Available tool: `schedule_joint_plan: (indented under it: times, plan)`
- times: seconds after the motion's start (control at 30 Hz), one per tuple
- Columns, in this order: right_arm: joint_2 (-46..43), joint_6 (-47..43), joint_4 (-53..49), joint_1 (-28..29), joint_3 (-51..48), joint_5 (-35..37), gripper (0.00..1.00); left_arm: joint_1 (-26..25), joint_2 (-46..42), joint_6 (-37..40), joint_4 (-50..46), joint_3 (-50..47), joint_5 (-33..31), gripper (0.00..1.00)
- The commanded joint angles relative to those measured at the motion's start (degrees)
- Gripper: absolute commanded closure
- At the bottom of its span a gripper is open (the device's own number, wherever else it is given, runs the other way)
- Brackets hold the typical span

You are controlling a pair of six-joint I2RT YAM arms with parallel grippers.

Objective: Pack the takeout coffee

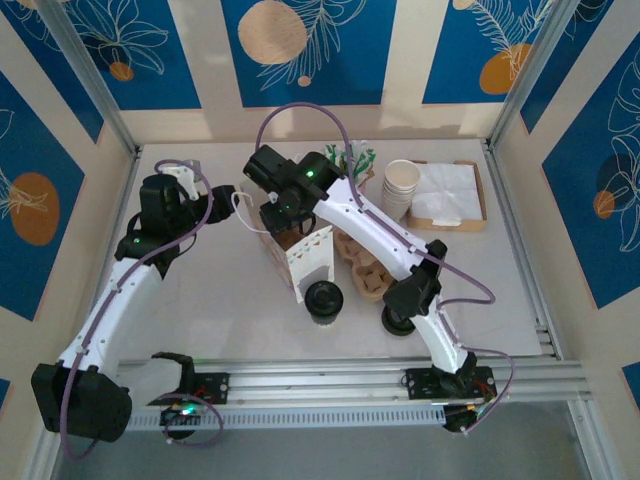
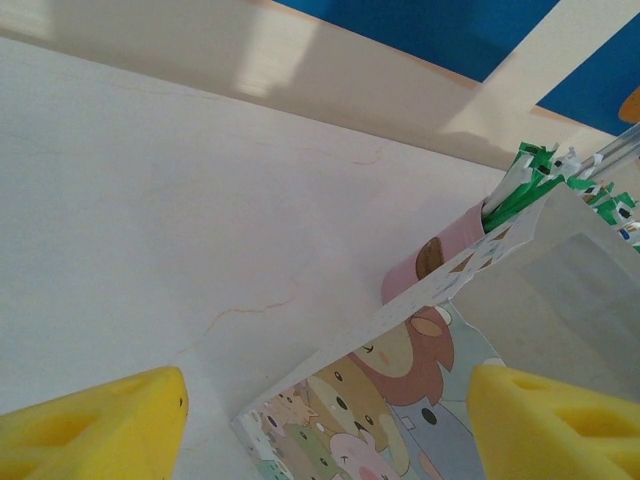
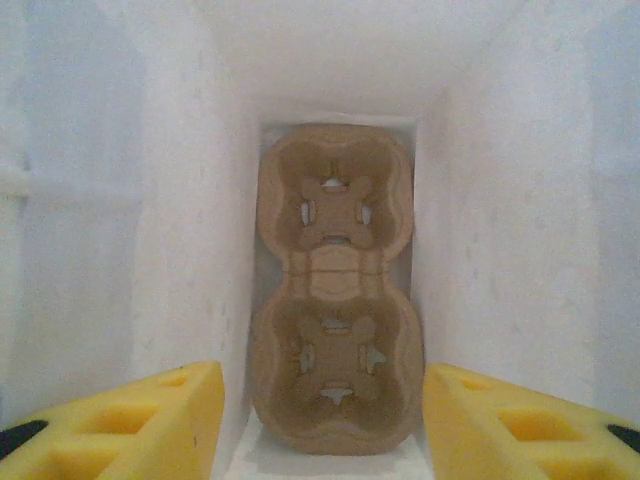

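Hung right fingers wide and empty over carrier in bag, left fingers wide at its rim; needed next, likely: gripping takeout coffee, lower centre

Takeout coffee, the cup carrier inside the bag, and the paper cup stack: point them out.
takeout coffee [image 1: 324,297], top view, on its black lid.
cup carrier [image 3: 335,268], right wrist view, bridge between its two holes.
paper cup stack [image 1: 402,178], top view, top cup's mouth.

A robot lab cell is posing as a café: aluminium rails are fencing a white table, blue leaf-print panels standing at twelve o'clock, paper cups at one.
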Motion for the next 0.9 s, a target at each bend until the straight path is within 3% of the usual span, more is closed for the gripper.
schedule_joint_plan:
  times: [0.0,0.43,0.87]
  plan:
    - [-3.6,-0.5,0.4,0.8,1.2,0.5,0.44,-0.6,0.2,0.6,-0.2,0.0,-0.8,0.26]
    - [-7.9,-1.2,3.7,1.9,0.5,3.8,0.44,-0.6,0.0,0.8,-0.3,0.0,-1.2,0.26]
    - [-16.6,-2.2,14.0,0.7,-6.5,7.9,0.44,-0.7,0.2,1.0,-0.5,0.0,-1.5,0.26]
